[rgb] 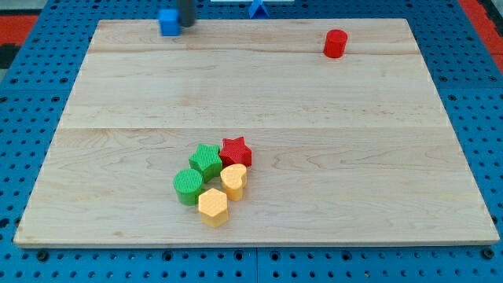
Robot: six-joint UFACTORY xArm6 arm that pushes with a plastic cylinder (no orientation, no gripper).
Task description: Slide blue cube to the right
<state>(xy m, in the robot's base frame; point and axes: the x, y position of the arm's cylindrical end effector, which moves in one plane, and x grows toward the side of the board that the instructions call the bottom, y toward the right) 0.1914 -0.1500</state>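
The blue cube (169, 22) sits at the top edge of the wooden board (259, 94), left of centre. My tip (187, 24) is the lower end of a dark rod that comes down from the view's top. It stands right beside the cube's right side, touching or nearly touching it.
A red cylinder (335, 43) stands at the top right of the board. A blue triangular block (258, 9) lies just past the top edge. Near the bottom centre is a cluster: green star (206, 160), red star (235, 150), green cylinder (188, 186), yellow heart (233, 180), yellow hexagon (212, 207).
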